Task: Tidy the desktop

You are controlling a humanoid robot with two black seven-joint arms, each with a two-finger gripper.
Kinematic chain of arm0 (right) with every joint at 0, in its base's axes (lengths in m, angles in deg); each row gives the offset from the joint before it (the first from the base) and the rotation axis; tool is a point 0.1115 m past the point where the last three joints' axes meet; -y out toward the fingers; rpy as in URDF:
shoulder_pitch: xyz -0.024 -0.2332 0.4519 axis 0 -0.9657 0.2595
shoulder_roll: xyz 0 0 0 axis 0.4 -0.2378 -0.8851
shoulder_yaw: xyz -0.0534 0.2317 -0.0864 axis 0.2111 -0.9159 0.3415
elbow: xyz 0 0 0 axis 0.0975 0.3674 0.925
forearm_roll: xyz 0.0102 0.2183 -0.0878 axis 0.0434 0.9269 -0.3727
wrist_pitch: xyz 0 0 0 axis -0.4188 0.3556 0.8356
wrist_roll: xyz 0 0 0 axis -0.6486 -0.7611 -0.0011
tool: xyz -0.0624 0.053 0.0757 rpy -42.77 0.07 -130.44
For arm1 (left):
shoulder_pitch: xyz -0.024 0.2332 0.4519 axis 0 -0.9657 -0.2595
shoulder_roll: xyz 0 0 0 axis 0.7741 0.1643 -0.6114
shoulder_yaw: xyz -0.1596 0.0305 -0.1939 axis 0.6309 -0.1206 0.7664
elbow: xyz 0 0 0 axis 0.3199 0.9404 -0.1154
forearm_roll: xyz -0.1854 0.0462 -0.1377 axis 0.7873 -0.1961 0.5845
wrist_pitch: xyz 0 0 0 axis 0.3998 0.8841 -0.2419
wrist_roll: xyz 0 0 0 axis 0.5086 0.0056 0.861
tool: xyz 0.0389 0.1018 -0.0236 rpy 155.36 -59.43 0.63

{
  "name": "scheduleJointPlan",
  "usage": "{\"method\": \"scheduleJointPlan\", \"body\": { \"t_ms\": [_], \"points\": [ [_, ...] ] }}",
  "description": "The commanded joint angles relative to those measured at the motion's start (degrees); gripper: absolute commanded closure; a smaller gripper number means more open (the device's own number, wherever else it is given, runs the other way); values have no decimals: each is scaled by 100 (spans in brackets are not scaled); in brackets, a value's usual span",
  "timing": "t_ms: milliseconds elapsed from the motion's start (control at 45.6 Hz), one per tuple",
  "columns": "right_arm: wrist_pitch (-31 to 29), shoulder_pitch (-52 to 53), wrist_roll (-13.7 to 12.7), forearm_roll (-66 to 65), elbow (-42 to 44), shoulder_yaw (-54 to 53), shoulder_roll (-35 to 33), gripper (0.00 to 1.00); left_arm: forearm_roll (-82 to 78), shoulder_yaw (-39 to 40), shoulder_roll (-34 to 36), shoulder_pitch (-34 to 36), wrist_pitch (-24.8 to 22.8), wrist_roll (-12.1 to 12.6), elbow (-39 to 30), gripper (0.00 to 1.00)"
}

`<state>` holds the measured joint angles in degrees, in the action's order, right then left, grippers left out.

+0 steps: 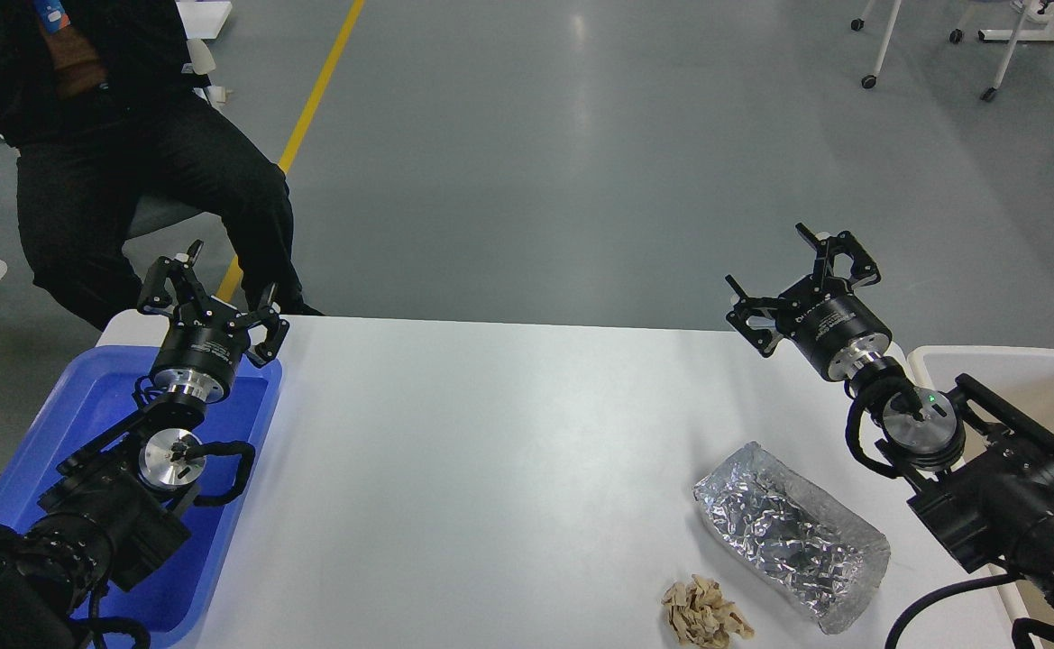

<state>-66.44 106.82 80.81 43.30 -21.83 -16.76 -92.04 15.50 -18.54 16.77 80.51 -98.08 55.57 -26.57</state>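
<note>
The white desktop (490, 451) fills the lower middle of the head view. A crumpled silver foil packet (788, 534) lies on it at the right front. A small wad of crumpled beige paper (705, 615) lies just in front of the packet. My left gripper (211, 293) is open and empty, held above the far end of a blue tray. My right gripper (792, 281) is open and empty, raised over the desktop's far right edge, well behind the foil packet.
A blue plastic tray (103, 397) sits at the left edge under my left arm. A cream-rimmed beige bin (1004, 361) stands at the right edge beside my right arm. A seated person in black (130, 162) is beyond the far left corner.
</note>
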Motion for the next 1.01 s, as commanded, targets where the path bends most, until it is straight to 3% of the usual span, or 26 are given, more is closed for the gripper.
{"method": "scheduleJointPlan", "body": {
  "t_ms": [0, 153, 307, 614, 789, 986],
  "points": [
    [-14, 64, -15, -431, -52, 5, -178, 0, 0, -1, 0, -1, 0, -1, 0, 0],
    [-14, 152, -24, -747, -262, -3, -388, 0, 0, -1, 0, -1, 0, -1, 0, 0],
    [4, 214, -15, -1423, -1184, 128, -1249, 0, 0, -1, 0, -1, 0, -1, 0, 0],
    [13, 679, -41, -2891, -1695, 1042, -2181, 0, 0, -1, 0, -1, 0, -1, 0, 0],
    [65, 767, -15, -4700, -1888, 2123, -2550, 0, 0, -1, 0, -1, 0, -1, 0, 0],
    [241, 767, -6, -6354, -2573, 2782, -3490, 0, 0, -1, 0, 8, -9, -1, 0, 0]
  ]
}}
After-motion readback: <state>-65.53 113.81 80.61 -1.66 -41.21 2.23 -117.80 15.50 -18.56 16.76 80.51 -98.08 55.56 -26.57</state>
